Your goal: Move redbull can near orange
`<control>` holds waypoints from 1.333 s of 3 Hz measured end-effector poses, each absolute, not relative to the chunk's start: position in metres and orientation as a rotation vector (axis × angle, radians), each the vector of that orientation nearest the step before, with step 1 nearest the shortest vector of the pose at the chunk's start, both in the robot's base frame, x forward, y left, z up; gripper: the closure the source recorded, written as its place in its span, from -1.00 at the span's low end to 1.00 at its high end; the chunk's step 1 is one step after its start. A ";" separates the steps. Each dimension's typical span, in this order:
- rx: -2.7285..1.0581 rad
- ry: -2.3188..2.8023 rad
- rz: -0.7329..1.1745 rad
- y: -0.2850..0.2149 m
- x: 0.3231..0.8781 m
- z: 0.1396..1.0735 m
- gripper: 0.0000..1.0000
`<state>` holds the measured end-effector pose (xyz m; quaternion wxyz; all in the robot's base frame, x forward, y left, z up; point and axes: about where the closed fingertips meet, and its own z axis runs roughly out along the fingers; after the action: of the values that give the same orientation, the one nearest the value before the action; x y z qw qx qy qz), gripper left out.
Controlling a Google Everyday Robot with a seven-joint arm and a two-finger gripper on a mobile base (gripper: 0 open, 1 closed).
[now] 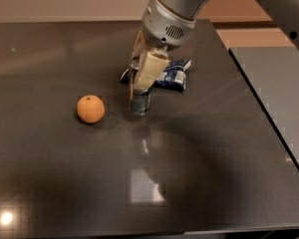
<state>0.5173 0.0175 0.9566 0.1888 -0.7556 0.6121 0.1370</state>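
Your gripper (pixel 141 86) clamped on the redbull can (pixel 140 103), jaws closed to the can's width, can upright just right of the orange (pixel 90 109), not touching it, above the dark table (pixel 214 148), snack bag (pixel 173 74) farther right of the orange, behind the can.

One redbull can (pixel 140 103), one orange (pixel 90 109), one snack bag (pixel 172 75), one hand (pixel 139 85) clasping the can

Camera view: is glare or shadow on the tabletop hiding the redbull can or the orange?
Camera view: two glare patches on the table, a bright spot bottom left and a pale rectangle front centre, both clear of the orange. The gripper, shut on the redbull can, covers its upper half; the lower half shows.
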 end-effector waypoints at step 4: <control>-2.280 1.700 0.343 0.069 0.520 0.919 -0.27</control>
<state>0.5200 0.0690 0.9187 0.1379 -0.7883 0.5878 0.1186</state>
